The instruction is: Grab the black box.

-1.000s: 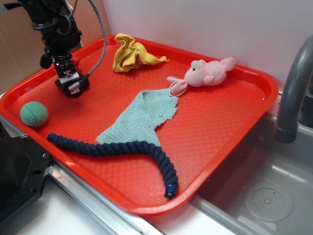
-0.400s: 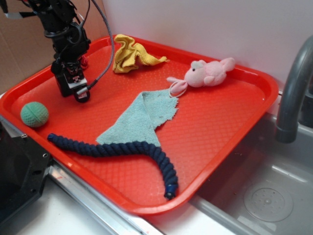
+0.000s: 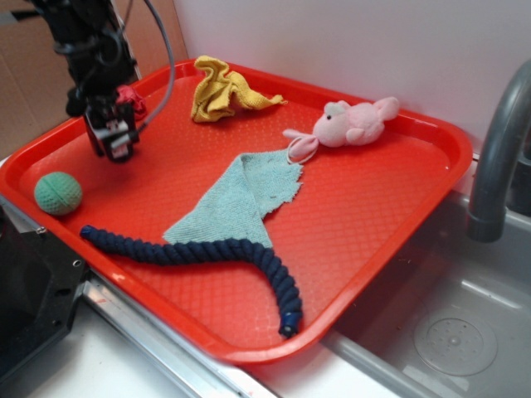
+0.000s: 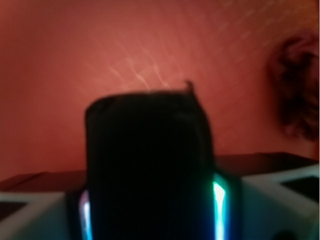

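Observation:
The black box (image 4: 148, 160) fills the middle of the wrist view, a matte dark block with rounded top corners over the red tray floor. My gripper (image 4: 150, 205) is shut on it, and the lit fingers (image 4: 218, 200) press against both of its sides. In the exterior view my gripper (image 3: 114, 143) points down at the tray's far left corner. There the box cannot be told apart from the black fingers.
The red tray (image 3: 373, 215) holds a green knitted ball (image 3: 58, 193), a dark red cloth wad (image 3: 130, 98) just behind my gripper, a yellow rag (image 3: 222, 89), a pink plush toy (image 3: 353, 122), a teal cloth (image 3: 236, 199) and a navy rope (image 3: 199, 253). A grey faucet (image 3: 498, 149) stands right.
My gripper's wrist has turned, so the fingers now point more straight down.

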### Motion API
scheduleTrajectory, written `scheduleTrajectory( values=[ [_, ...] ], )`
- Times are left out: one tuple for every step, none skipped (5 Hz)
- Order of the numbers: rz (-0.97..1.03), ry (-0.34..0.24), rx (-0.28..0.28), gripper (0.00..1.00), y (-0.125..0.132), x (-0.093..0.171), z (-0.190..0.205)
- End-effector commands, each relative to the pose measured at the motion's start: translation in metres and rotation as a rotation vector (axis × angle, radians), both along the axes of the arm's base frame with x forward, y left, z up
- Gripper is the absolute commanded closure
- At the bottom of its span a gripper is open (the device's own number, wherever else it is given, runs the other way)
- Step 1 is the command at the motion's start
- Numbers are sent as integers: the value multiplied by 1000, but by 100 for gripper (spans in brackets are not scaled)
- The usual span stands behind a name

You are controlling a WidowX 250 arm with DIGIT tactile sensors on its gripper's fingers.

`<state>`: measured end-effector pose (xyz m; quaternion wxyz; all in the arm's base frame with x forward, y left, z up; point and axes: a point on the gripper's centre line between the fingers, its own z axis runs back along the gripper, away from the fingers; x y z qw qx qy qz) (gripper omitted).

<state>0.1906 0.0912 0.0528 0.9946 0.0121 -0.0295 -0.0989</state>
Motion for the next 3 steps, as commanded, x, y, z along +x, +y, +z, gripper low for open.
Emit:
scheduleTrajectory(
  values=[
    [6,-108,-122,100,-57,1,115],
    [-13,-102,-131,100,-81,9,165],
    [-25,-24,-139,100,-93,13,165]
  ],
)
